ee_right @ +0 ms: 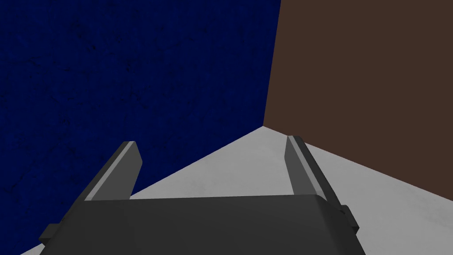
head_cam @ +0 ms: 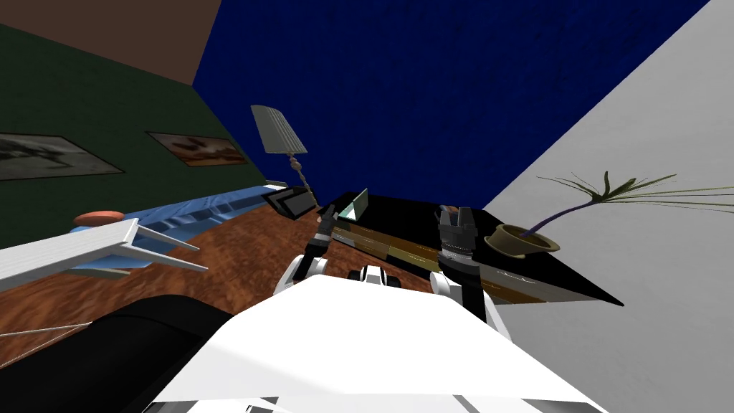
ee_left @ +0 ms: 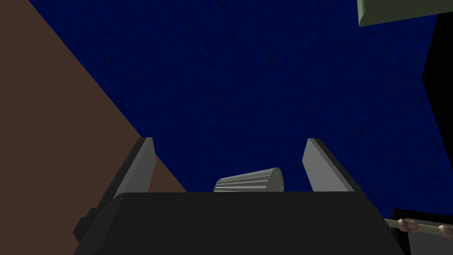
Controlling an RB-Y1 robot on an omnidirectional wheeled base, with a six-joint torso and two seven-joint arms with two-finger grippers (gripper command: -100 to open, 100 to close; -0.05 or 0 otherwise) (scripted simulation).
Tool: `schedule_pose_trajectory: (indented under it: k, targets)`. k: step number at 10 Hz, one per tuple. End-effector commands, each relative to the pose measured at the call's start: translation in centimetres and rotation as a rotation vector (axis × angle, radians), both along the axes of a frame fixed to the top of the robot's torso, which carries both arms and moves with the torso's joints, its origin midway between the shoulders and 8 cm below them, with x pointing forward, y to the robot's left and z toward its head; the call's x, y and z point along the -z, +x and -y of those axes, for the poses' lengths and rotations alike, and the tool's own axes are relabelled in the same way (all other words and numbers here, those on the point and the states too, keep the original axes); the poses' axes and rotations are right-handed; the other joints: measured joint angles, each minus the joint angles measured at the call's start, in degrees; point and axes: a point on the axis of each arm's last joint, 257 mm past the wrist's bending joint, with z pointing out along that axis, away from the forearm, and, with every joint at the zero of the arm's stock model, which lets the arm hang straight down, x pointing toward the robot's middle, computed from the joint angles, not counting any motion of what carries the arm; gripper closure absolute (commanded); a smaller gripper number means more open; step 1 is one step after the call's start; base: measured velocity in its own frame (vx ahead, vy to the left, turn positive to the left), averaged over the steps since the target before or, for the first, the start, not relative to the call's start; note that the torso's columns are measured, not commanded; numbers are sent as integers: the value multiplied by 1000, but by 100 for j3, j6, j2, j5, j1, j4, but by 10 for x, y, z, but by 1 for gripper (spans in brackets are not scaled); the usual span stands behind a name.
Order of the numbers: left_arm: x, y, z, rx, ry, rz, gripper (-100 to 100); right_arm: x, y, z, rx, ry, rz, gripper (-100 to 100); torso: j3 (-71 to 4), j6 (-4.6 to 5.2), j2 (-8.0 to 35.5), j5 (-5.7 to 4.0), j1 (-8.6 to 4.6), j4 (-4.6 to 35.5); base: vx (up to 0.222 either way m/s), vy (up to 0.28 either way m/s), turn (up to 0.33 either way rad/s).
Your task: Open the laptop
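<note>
- Left pincer (head_cam: 328,213) and right pincer (head_cam: 456,213) point upward, both spread wide, empty.
- Black bench (head_cam: 401,215) against blue wall (head_cam: 430,86) carries laptop (head_cam: 356,203) left, potted plant (head_cam: 520,240) right.

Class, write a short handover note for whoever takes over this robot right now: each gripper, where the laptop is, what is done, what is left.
Left gripper: open, empty, held close beside the laptop, aimed up towards the lamp shade.
Right gripper: open, empty, over the desk near the potted plant.
Laptop: on the black desk's left part; its lid looks partly raised.
Done: robot stands at the desk, nothing gripped.
Left: bring a gripper to the lid and swing it open.
</note>
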Motion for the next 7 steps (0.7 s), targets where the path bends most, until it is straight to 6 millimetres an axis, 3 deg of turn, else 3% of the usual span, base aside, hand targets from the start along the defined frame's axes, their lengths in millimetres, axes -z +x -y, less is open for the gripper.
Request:
schedule_pose_trajectory:
  k: [1, 7]
  targets:
    - [13, 6, -1, -3, 22, -52, -100, 0, 0, 0, 0, 0, 0, 0, -1, -2, 0, -2, -5, 0, 81, 11, -67]
    - [49, 18, -2, -2, 118, -179, -100, 0, 0, 0, 0, 0, 0, 0, 4, -1, 7, -3, -8, 2, 86, 14, -89]
